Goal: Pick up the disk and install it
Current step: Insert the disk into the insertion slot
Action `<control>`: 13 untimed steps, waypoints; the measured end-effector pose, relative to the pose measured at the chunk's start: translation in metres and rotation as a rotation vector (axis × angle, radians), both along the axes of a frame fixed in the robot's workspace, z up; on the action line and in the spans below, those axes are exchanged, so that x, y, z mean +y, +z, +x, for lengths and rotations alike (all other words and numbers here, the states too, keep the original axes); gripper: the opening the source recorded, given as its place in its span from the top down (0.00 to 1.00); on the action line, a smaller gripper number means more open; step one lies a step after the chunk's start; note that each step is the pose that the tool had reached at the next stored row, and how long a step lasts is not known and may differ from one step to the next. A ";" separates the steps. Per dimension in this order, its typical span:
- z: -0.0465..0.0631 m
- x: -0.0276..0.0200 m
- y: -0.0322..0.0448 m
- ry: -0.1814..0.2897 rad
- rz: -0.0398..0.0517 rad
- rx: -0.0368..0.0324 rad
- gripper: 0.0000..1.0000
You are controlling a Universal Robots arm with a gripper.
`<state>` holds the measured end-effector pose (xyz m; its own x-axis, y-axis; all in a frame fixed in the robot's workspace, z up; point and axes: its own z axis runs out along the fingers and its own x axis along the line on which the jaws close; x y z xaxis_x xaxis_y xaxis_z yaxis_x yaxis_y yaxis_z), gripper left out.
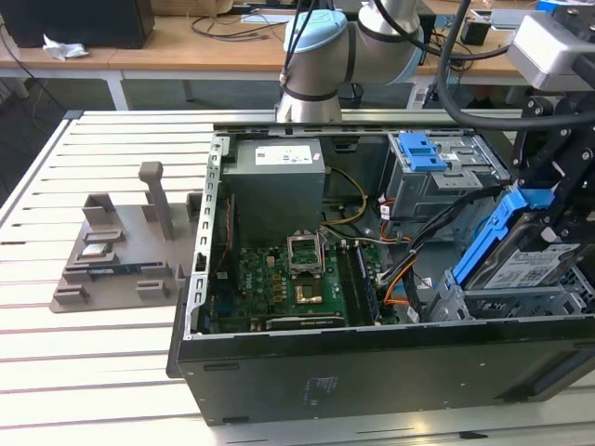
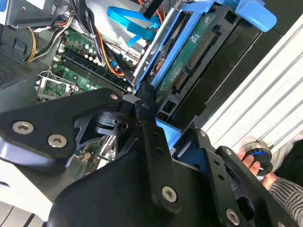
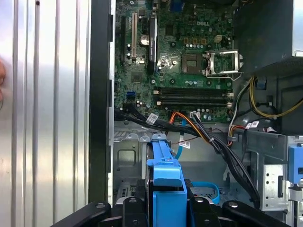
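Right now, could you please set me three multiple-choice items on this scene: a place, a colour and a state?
1. Where is the disk?
A. On the grey fixture beside the case.
B. On the power supply.
C. Tilted at the drive bay, at the exterior view's right end of the computer case.

2. What colour are the disk's side rails?
A. Blue.
B. Red.
C. Yellow.

3. How is the gripper?
A. Open, away from the disk.
B. Shut on the disk.
C. Shut on a cable.

Answers:
1 C: the exterior view shows it slanted at the bay.
2 A: both wrist views show blue plastic.
3 B: in the first wrist view it clamps the rail from both sides.
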<state>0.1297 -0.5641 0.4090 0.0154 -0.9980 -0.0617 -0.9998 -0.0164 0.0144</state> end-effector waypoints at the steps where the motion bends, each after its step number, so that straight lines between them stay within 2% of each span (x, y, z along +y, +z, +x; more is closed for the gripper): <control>1: 0.000 0.0000 -0.0008 0.000 0.0001 0.0000 0.63; 8: 0.000 0.0000 -0.0108 0.000 0.0001 0.0000 0.63; 13: 0.000 0.0000 -0.0143 0.000 0.0000 0.0000 0.63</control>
<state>0.1297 -0.5641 0.3947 0.0154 -0.9980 -0.0618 -0.9998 -0.0163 0.0145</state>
